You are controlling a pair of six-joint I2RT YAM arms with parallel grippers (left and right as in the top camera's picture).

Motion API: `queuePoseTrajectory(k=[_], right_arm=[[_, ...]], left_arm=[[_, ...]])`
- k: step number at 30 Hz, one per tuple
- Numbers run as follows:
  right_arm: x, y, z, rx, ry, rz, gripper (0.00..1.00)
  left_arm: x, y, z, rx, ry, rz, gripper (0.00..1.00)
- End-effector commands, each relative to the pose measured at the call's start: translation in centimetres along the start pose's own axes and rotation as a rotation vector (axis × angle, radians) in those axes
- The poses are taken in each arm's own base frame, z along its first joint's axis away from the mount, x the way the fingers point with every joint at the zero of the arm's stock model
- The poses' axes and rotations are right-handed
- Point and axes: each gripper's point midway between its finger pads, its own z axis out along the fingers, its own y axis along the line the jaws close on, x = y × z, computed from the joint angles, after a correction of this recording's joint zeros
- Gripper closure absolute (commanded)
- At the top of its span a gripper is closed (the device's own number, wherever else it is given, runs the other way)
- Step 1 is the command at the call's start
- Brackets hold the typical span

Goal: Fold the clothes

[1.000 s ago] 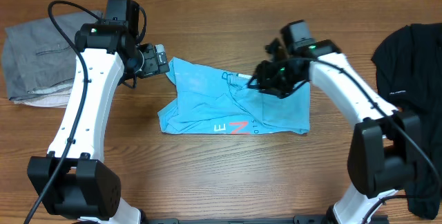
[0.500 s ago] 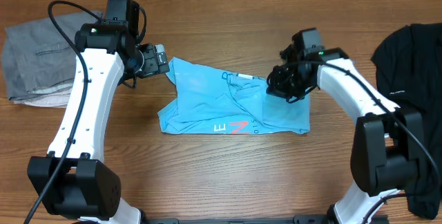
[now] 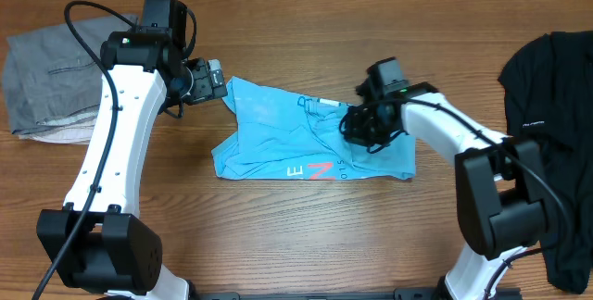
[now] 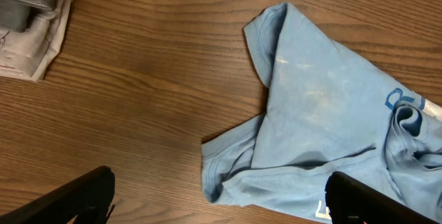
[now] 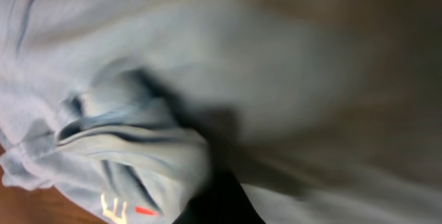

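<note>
1. The T-shirt (image 3: 296, 143) lies crumpled in the middle of the desk (image 3: 296, 235).
2. My right claw (image 3: 357, 131) is fully closed and, I judge, pinches a bunch of cloth on the shirt's right half.
3. My left claw (image 3: 213, 81) stands wide open beside the far-left corner and holds nothing.
4. I would lift slowly and spread the shirt flat before any fold.

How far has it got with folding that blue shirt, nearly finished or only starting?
Early on, I'd say. Done: little; the light blue T-shirt lies rumpled on the table, with no neat fold showing. In hand: the right gripper is shut on a bunch of its cloth near the right side, while the left gripper hangs open by the upper left corner. Left: flattening and all the tidy folds.
</note>
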Motion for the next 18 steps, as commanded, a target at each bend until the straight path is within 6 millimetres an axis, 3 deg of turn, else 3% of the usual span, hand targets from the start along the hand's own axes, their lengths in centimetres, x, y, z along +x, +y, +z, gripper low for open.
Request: queuePoseTrajectory(k=[1, 3, 7, 11, 14, 18], right_arm=[[1.5, 2.0, 0.9, -0.024, 0.037, -0.023, 0.96], [3.0, 3.6, 1.3, -0.063, 0.087, -0.051, 0.96], [5.5, 4.4, 1.3, -0.087, 0.181, -0.059, 0.96], [6.7, 5.3, -0.6, -0.162, 0.259, -0.151, 0.96], [5.5, 5.3, -2.8, -0.166, 0.241, -0.154, 0.96], [2.3, 5.9, -4.7, -0.200, 0.131, -0.166, 0.96]], left_arm=[[-0.3, 0.0, -0.6, -0.002, -0.020, -0.005, 0.00], [-0.3, 0.0, -0.6, -0.002, -0.020, -0.005, 0.00], [-0.3, 0.0, -0.6, -0.002, -0.020, -0.005, 0.00], [-0.3, 0.0, -0.6, -0.002, -0.020, -0.005, 0.00], [-0.3, 0.0, -0.6, -0.002, -0.020, -0.005, 0.00], [-0.3, 0.0, -0.6, -0.002, -0.020, -0.005, 0.00]])
